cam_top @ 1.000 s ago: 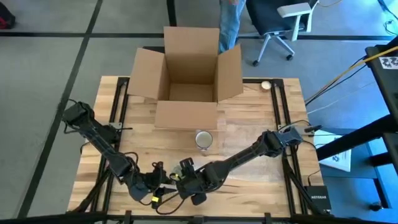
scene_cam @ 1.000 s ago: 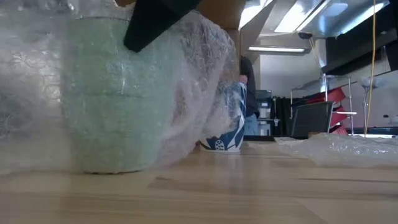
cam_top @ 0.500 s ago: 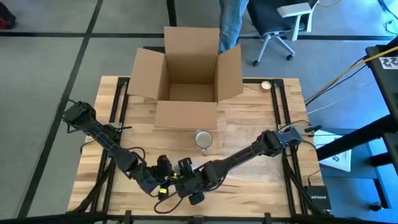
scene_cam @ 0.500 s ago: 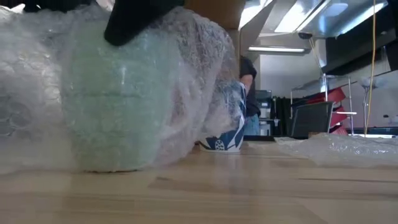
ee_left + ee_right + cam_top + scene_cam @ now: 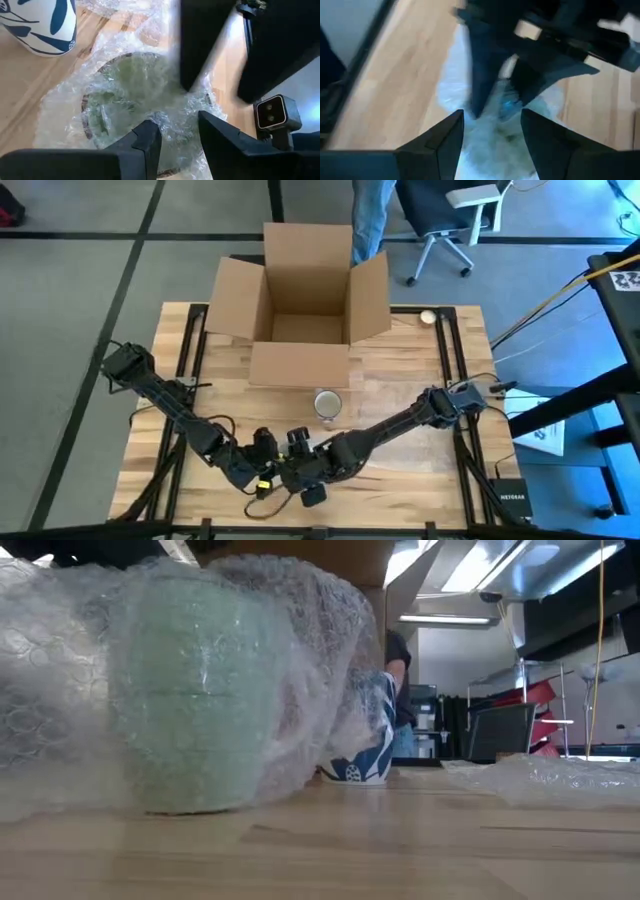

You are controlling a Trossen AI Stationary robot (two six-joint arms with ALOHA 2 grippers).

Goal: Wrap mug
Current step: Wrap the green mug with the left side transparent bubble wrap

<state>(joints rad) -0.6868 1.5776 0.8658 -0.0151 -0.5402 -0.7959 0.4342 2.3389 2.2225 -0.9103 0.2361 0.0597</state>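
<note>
A pale green mug (image 5: 190, 700) stands upright on the table near its near edge, covered in bubble wrap (image 5: 320, 660) that spreads around its base. In the left wrist view the green mug (image 5: 125, 95) shows from above, with wrap bunched over its mouth. My left gripper (image 5: 177, 130) hangs open above the mug's near rim, a tuft of wrap between its fingers. My right gripper (image 5: 217, 92) is open too, right opposite it. In the high view both grippers (image 5: 283, 465) meet over the mug and hide it. My left gripper points down with a bunched fold of the bubble wrap (image 5: 172, 122) between its open fingers at the mug's rim; I cannot tell whether they touch it. My right gripper comes from above: one fingertip (image 5: 187, 85) meets the wrap over the mug's mouth, the other finger stands outside the rim.
A white mug with blue leaf pattern (image 5: 327, 404) stands upright just beyond the wrapped one. An open cardboard box (image 5: 300, 305) sits at the table's far edge. A second heap of bubble wrap (image 5: 550, 780) lies on the table to the right. A person stands beyond the table.
My left gripper has moved toward the table's right, in over the mug, meeting my right gripper. The dark finger that lay on the wrap's top has risen out of the low view, and the wrap over the mug's top has shifted while the mug stayed put.
</note>
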